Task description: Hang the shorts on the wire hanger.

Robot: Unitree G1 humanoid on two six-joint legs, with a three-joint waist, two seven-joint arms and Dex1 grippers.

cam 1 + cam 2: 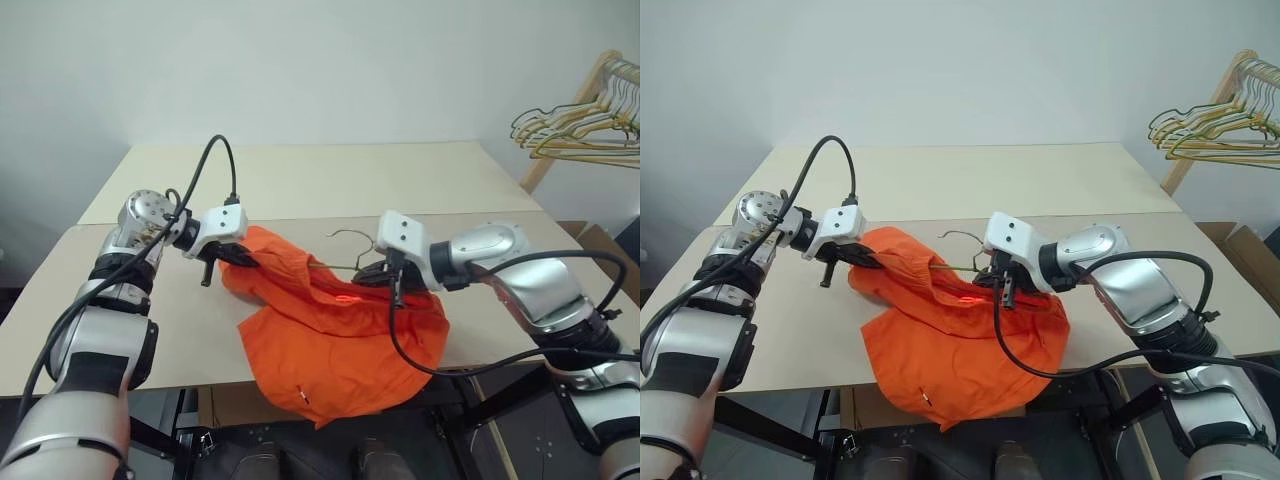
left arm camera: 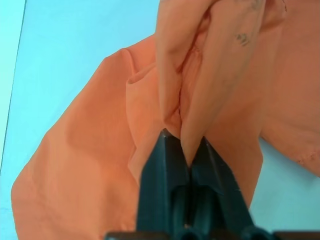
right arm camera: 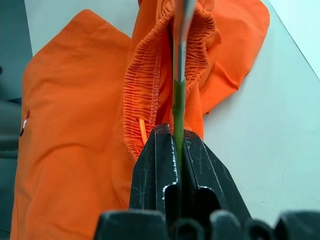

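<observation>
The bright orange shorts (image 1: pixel 330 330) lie bunched at the table's front, one part hanging over the near edge. My left gripper (image 1: pixel 240 257) is shut on a fold of their fabric at the left side; in the left wrist view the cloth is pinched between the black fingers (image 2: pixel 165 165). The thin wire hanger (image 1: pixel 352 236) pokes its hook up behind the shorts, only its left part buried in the cloth. My right gripper (image 1: pixel 375 275) is shut on the hanger's wire (image 3: pixel 178 95), which runs up through the gathered waistband (image 3: pixel 145 75).
The beige table (image 1: pixel 330 170) stretches far behind the shorts, with a seam across its middle. A wooden rack with a bunch of yellowish wire hangers (image 1: pixel 580 125) stands at the back right. A cardboard box (image 1: pixel 600 240) sits beside the table's right edge.
</observation>
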